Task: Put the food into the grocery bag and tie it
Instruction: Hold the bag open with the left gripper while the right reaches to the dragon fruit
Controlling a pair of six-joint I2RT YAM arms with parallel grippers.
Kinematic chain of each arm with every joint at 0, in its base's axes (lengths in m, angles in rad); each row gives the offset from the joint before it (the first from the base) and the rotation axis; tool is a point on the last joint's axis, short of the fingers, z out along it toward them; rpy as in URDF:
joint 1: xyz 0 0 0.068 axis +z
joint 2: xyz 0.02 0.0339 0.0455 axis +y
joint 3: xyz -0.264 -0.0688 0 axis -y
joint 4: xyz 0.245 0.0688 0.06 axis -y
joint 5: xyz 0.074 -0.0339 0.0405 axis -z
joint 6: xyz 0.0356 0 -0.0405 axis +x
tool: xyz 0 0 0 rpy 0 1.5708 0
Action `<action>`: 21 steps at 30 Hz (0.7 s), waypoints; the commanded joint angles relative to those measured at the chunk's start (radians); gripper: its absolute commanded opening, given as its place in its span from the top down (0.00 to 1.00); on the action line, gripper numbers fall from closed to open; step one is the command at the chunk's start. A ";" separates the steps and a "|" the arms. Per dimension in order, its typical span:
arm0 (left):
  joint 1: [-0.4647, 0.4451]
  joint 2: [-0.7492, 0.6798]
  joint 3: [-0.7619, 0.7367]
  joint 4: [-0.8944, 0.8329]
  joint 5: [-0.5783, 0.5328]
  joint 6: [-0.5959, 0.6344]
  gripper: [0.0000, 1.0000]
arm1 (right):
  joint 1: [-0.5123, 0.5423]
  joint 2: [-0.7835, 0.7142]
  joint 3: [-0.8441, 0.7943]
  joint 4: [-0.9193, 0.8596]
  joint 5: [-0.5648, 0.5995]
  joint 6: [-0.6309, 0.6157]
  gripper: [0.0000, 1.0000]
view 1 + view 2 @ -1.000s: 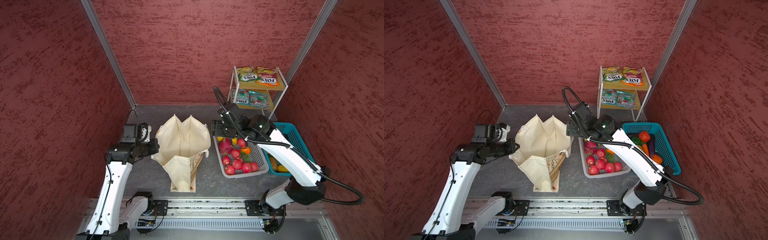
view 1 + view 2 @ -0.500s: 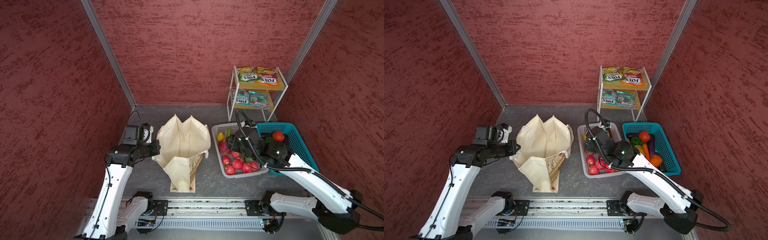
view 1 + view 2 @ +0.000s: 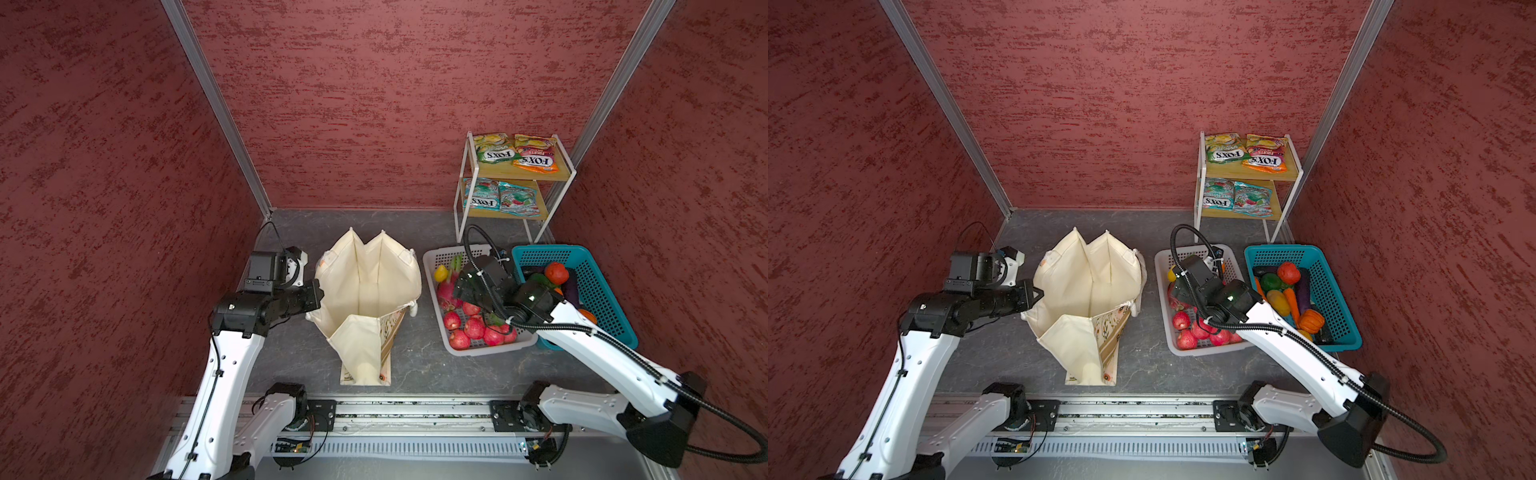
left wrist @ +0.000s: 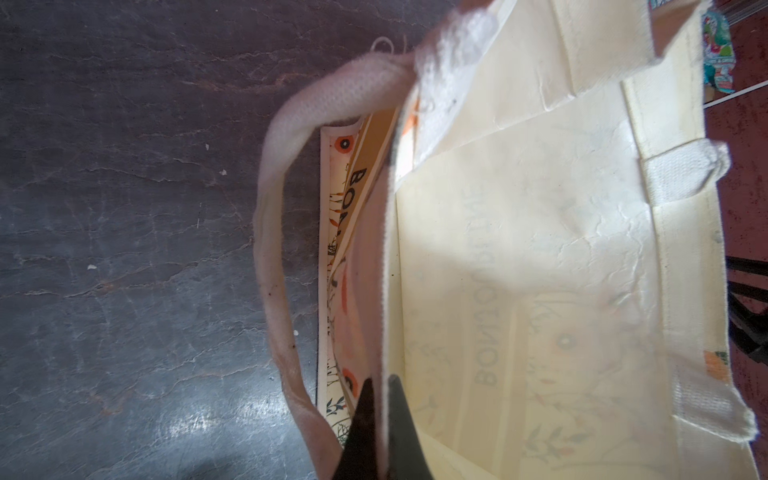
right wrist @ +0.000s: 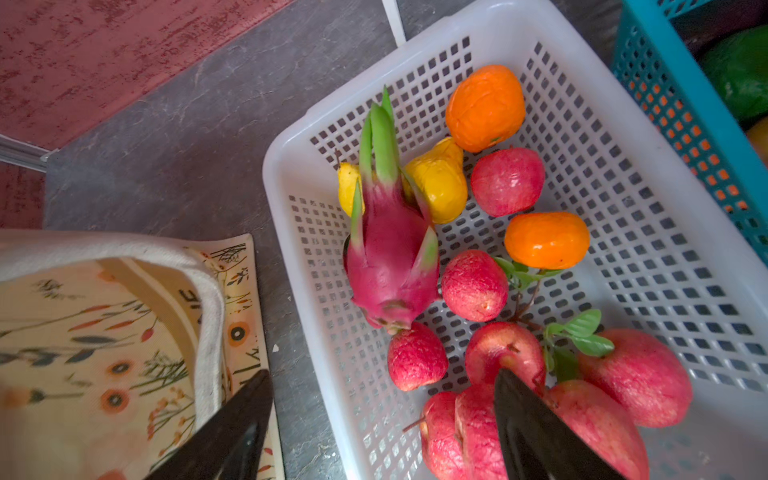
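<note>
The cream floral grocery bag (image 3: 365,299) (image 3: 1088,299) stands open on the floor, and only its lining shows inside. My left gripper (image 4: 381,380) (image 3: 318,297) is shut on the bag's left rim. My right gripper (image 5: 382,374) (image 3: 461,286) hangs open over the white basket (image 5: 274,199) with nothing between its fingers. Below it lie a pink dragon fruit (image 5: 390,257), red apples (image 5: 473,286), yellow fruit (image 5: 440,183) and oranges (image 5: 486,108). FOX'S packets (image 3: 515,153) lie on the shelf at the back.
A teal basket (image 3: 602,282) to the right of the white one holds a tomato (image 3: 557,273), an eggplant (image 3: 1303,286) and other vegetables. The white wire shelf (image 3: 1202,195) stands in the back right corner. Red walls close in on three sides.
My right arm swung away from the bag's right edge, dropped low over the white basket, and its jaws spread wider. My left gripper kept its hold on the bag's rim.
</note>
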 commanded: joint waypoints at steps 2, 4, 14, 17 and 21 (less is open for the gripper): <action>0.002 -0.014 -0.016 0.021 0.056 -0.022 0.96 | -0.069 0.034 -0.028 0.099 -0.108 -0.056 0.14; 0.003 -0.021 -0.006 0.014 0.058 -0.020 0.95 | -0.083 0.053 -0.034 0.107 -0.127 -0.070 0.12; 0.002 -0.065 -0.017 0.018 0.110 -0.013 0.92 | -0.133 0.162 -0.033 0.152 -0.182 -0.099 0.09; 0.003 -0.053 -0.025 0.025 0.116 0.007 0.93 | -0.148 0.197 -0.019 0.158 -0.200 -0.111 0.10; 0.001 -0.042 -0.042 0.041 0.118 0.018 0.94 | -0.158 0.229 -0.012 0.164 -0.210 -0.122 0.09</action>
